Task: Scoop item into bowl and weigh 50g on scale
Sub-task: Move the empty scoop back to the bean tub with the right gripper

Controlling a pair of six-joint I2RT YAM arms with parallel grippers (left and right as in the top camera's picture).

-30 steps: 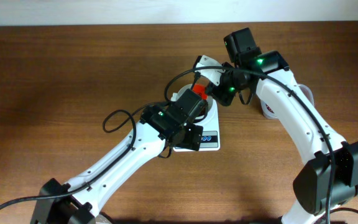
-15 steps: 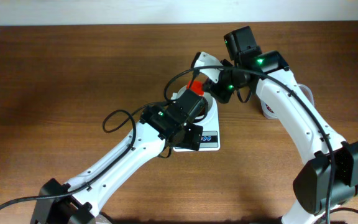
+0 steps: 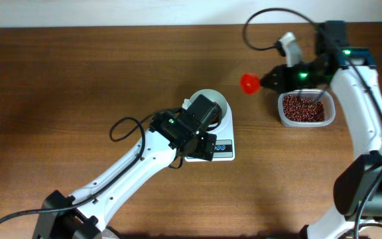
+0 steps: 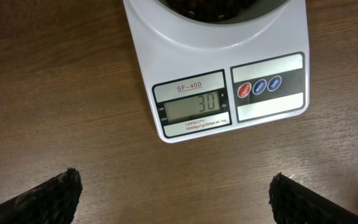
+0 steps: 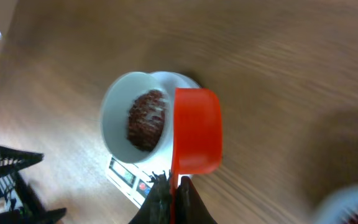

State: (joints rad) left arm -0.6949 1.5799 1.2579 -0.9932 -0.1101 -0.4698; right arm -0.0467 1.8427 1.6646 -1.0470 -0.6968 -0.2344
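- Red scoop (image 3: 249,83) sits gripped in the shut jaws of the right gripper (image 3: 268,81), above the tabletop (image 3: 78,79) between bowl (image 5: 112,106) and the tub (image 3: 281,114) at right.
- Dark beans (image 5: 145,121) lie in the white bowl on the scale (image 4: 194,74).
- The left gripper (image 4: 176,199) hovers at the scale's near edge, jaws wide.

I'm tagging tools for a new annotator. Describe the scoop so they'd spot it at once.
On the wooden table, look right of the white scale, toward the clear tub of beans. The right gripper holds the scoop between them; its bright red cup stands apart from the white and black around it.
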